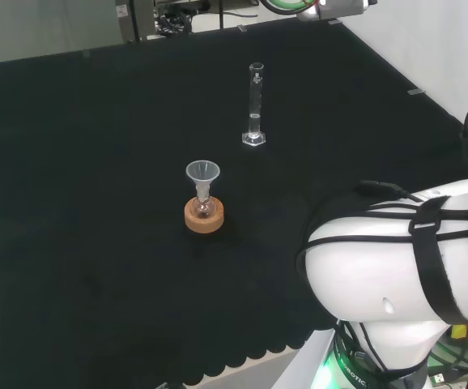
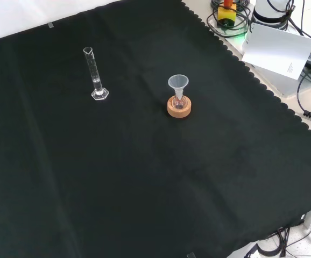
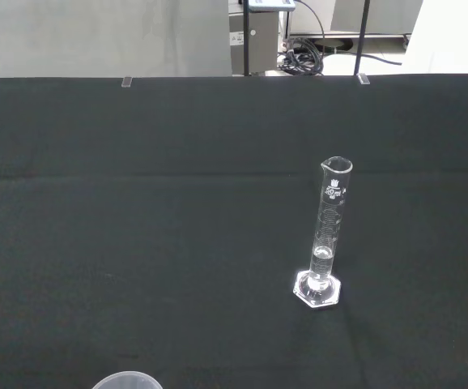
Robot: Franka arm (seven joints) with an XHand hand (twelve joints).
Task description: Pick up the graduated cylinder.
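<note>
Head view | graduated cylinder [image 1: 255, 105] upright, beyond cork-ringed flask [image 1: 204, 207] | hand state: cannot tell

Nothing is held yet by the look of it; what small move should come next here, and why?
Probably advance the hand toward the graduated cylinder, which stands upright and alone on the black cloth, apart from the funnel in the flask on its cork ring. The wrist view already faces it, with open cloth between.

Lab: glassware on black cloth [image 2: 145, 177], e.g. graduated cylinder [image 2: 94, 75], funnel [image 2: 178, 83], cork ring [image 2: 178, 107].
</note>
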